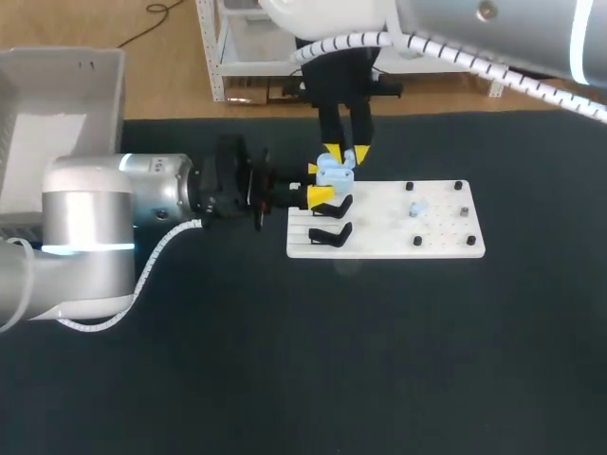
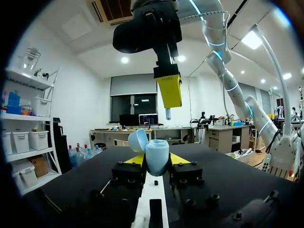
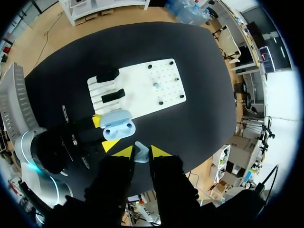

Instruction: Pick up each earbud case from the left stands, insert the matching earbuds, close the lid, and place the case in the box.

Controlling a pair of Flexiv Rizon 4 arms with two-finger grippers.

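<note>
Just above the frame's centre in the head view, the left fingers are clamped on the case from two sides. They hold it over the upper left corner of the white board, which lies on the dark counter. The left wrist view shows the case pale blue and upright between the yellow tips, its lid swung open to one side. The right arm comes down from the frame's top. Its fingers are closed on a small pale earbud just above the case but apart from it. In the right wrist view the earbud sits pinched between the two yellow tips, and the open case is just ahead of them, its two hollows facing up. Two black stands sit on the board's left end, below the case in the head view. Another earbud lies on the board's right half among its black pegs. The white box sits at the frame's upper left, well apart from the right arm.
</note>
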